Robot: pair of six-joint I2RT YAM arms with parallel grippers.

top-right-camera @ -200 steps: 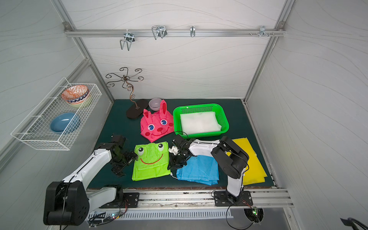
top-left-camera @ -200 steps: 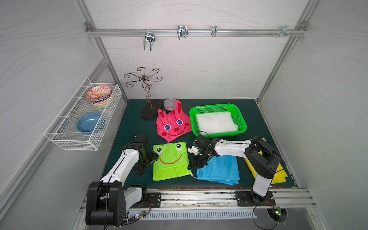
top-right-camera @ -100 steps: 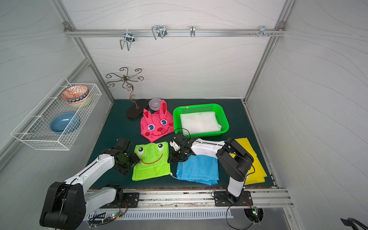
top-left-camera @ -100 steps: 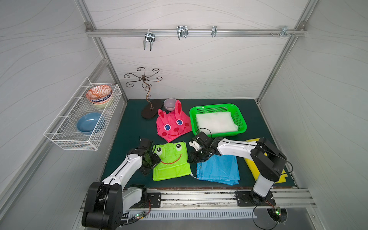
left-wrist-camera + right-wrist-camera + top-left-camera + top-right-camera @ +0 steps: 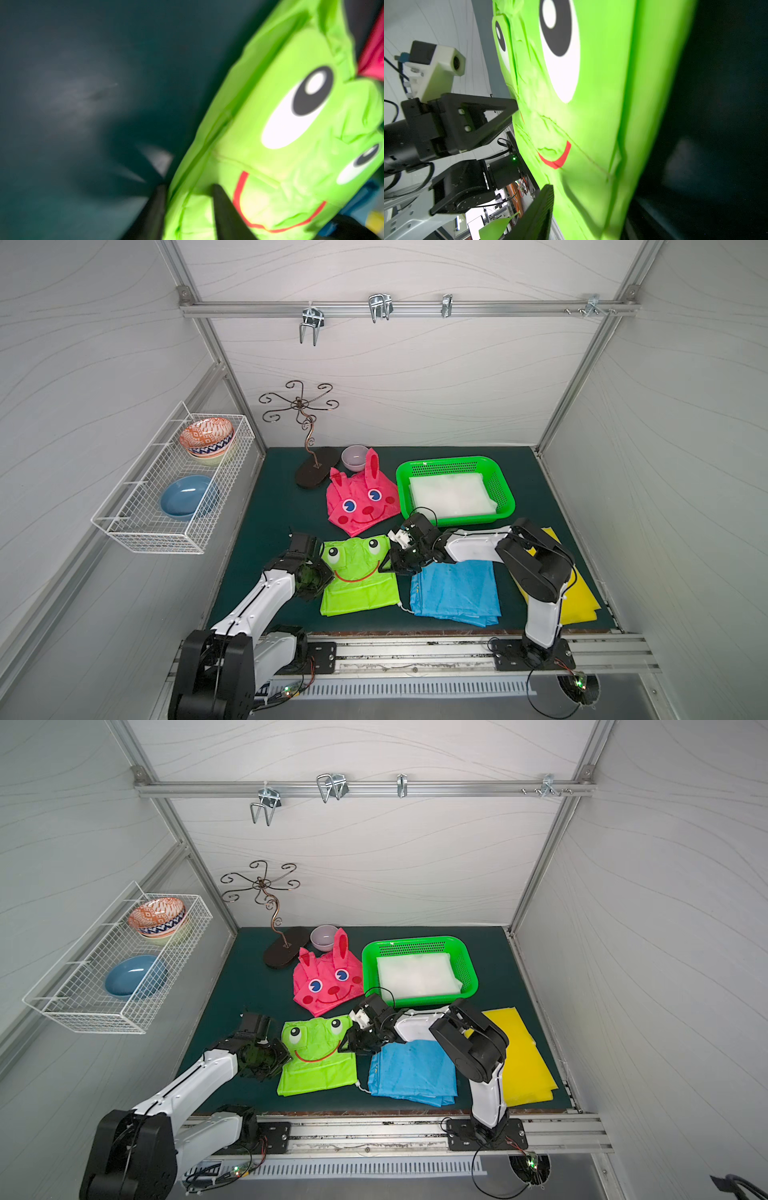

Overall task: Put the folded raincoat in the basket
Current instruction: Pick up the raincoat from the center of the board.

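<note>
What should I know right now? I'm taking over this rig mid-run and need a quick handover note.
Left gripper: fingers astride the green raincoat's edge on its side, grip unconfirmed.
Right gripper: at the opposite edge; open or shut unclear.
Raincoat: folded, flat on the table, outside the basket.
Basket: already holds a white cloth.
Done: both grippers at the raincoat.
Left: grip, lift, place raincoat in basket.

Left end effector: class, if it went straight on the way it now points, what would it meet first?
The green frog raincoat: its edge lies between the left end effector's fingers in the left wrist view. Beyond it, probably the right end effector; depth is unclear.
</note>
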